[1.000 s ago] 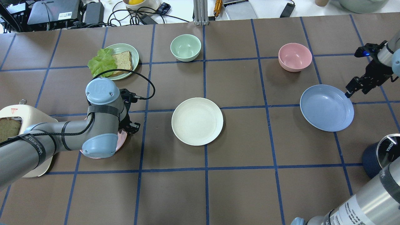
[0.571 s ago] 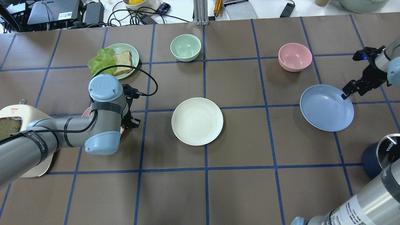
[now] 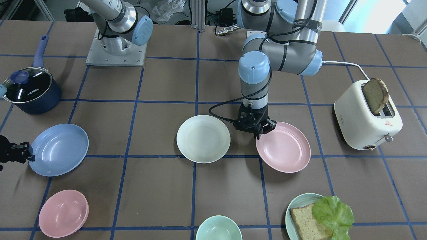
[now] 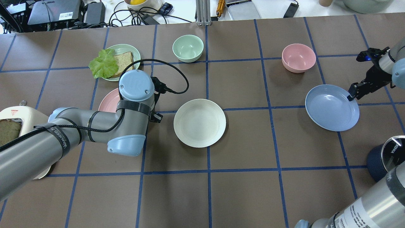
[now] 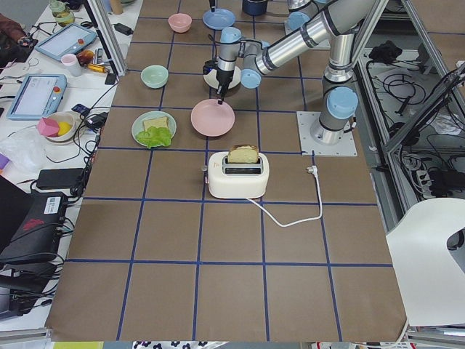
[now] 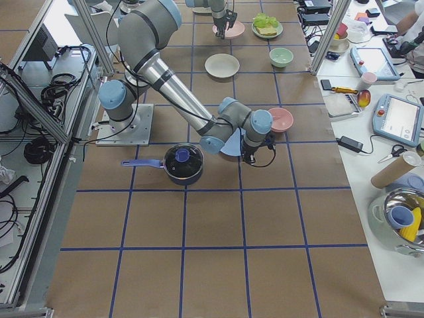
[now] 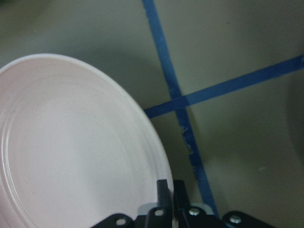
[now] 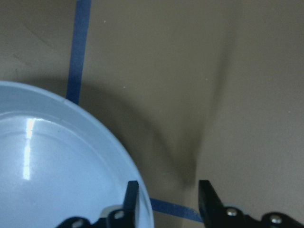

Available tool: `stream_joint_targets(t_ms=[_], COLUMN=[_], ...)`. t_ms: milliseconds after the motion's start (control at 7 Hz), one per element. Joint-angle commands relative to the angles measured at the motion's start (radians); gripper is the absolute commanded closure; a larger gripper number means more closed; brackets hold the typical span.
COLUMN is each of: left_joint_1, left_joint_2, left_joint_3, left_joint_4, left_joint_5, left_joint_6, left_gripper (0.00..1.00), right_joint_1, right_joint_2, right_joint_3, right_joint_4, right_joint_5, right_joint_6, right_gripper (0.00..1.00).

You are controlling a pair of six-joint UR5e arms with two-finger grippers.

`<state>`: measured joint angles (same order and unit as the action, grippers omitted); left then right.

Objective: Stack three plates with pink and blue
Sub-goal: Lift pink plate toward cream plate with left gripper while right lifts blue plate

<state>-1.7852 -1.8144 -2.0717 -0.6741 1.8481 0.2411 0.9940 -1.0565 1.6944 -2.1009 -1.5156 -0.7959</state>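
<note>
Pink plate [image 3: 283,146] pinched at rim by left pincer [image 3: 259,133], jaws narrow on edge. Plate lies between white plate [image 4: 199,123], mid-counter [image 4: 246,190], and toaster [image 3: 367,116], just beside white one. Blue plate [image 4: 332,107] well apart toward right end. Right pincer [image 4: 350,97] wide, straddling blue rim, not clamped.

Pink plate [image 3: 283,148] nearer cream plate [image 3: 203,138].

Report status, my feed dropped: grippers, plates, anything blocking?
Left gripper shut on pink plate, beside cream plate. Right gripper open, straddling blue plate rim. Nothing between the plates.
</note>
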Motion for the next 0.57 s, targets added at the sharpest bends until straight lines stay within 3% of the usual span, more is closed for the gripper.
stream_joint_targets(t_ms=[0, 143, 429], left_joint_1=[-0.117, -0.162, -0.247], left_joint_2=[-0.008, 0.007, -0.008], left_joint_3=[0.042, 0.044, 0.089], left_joint_4=[-0.002, -0.021, -0.031], left_joint_5=[0.02, 0.034, 0.062], left_joint_6=[-0.015, -0.043, -0.074], left_gripper=[1.0, 1.0, 1.0], right_joint_1=[0.0, 0.005, 0.017], right_joint_2=[-0.005, -0.028, -0.06], right_joint_3=[0.001, -0.007, -0.054], right_joint_4=[0.004, 0.005, 0.082], right_joint_5=[-0.006, -0.017, -0.02], right_joint_6=[0.001, 0.001, 0.0], right_gripper=[0.95, 1.0, 1.0])
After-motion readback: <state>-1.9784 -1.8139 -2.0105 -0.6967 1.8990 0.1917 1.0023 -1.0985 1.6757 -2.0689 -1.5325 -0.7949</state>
